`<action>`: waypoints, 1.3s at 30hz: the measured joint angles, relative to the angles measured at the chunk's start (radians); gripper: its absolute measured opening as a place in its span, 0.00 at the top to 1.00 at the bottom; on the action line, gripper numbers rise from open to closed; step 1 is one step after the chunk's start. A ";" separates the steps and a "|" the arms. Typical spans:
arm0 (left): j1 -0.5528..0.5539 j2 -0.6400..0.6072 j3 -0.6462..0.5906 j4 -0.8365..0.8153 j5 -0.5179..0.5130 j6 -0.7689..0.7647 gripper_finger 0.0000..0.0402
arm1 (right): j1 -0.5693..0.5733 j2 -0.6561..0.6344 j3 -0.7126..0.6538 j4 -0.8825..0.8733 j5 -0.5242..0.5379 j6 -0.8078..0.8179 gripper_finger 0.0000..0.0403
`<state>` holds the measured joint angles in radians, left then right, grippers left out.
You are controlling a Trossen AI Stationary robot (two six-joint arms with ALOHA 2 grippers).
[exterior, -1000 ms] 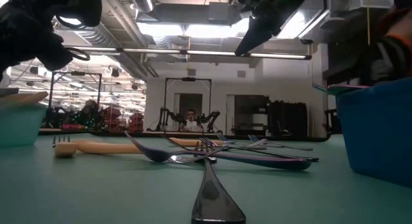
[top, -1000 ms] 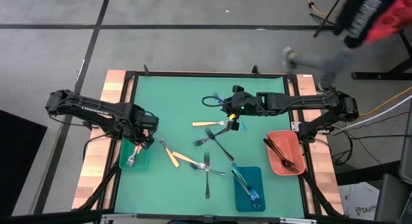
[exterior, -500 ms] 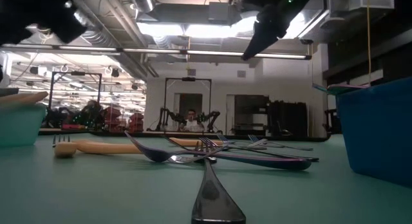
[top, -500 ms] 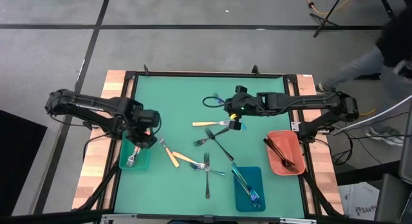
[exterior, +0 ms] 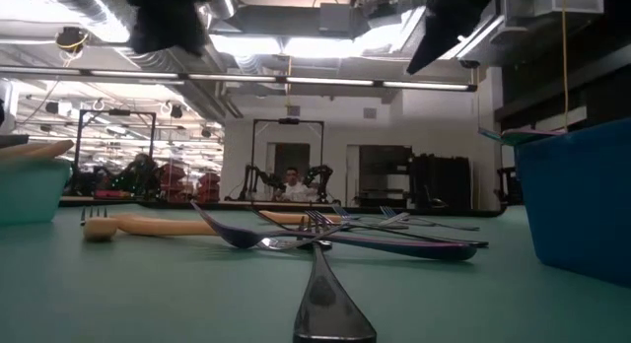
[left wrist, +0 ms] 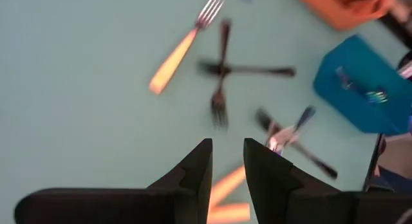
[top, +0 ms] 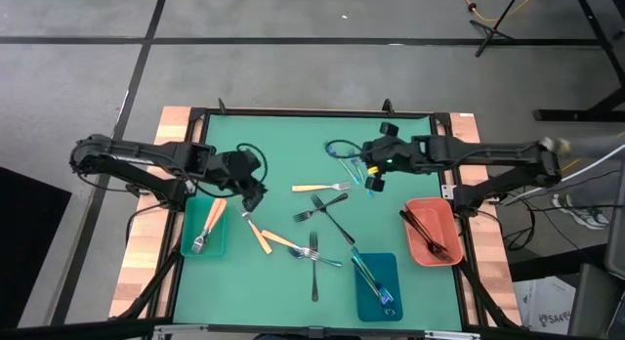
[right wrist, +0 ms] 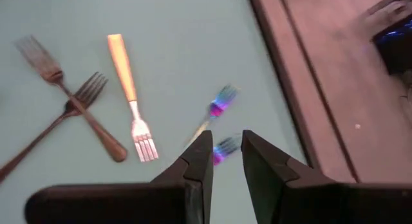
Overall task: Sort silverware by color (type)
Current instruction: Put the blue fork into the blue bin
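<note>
Sorting is partway done, judging by what lies where. The salmon tray [top: 431, 233] at four o'clock on the table holds dark forks, the blue tray [top: 376, 285] at five o'clock holds shiny blue ones, and the teal tray [top: 203, 233] at eight o'clock holds two orange-handled forks [top: 207, 226]. Many pieces lie loose on the green mat [top: 283, 145]: an orange-handled fork [top: 320, 188] near the middle, two crossed dark forks [top: 326, 210] just beside it, two more orange-handled ones [top: 264, 236] toward seven o'clock, and a crossed pair [top: 313, 257] at six o'clock. The left gripper [top: 256, 193] hangs at nine o'clock, near the teal tray, and its fingers [left wrist: 196, 169] are almost together with nothing between them. The right gripper [top: 372, 180] hangs at two o'clock, also nearly closed and holding nothing. In its wrist view two shiny blue forks [right wrist: 215, 108] lie on the mat just past its fingertips. I think the step now is choosing the next piece. Next, the left arm should probably go down to an orange-handled fork, and the right one to the shiny blue forks. Each needs to spread its fingers first.
</note>
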<state>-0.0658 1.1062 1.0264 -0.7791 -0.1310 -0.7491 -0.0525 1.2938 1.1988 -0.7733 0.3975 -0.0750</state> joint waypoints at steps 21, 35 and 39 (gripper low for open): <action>0.000 0.139 0.000 0.241 -0.015 0.288 0.79 | -0.356 -0.085 -0.307 0.253 -0.180 0.261 0.82; 0.000 0.181 0.000 0.258 -0.009 0.289 0.79 | -0.418 0.021 -0.555 0.652 -0.372 0.318 0.82; 0.000 0.184 0.000 0.255 -0.009 0.289 0.79 | -0.418 0.092 -0.555 0.681 -0.381 0.335 0.82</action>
<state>-0.0658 1.2900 1.0260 -0.5246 -0.1402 -0.4601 -0.4706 1.3860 0.6441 -0.0928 0.0164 0.2597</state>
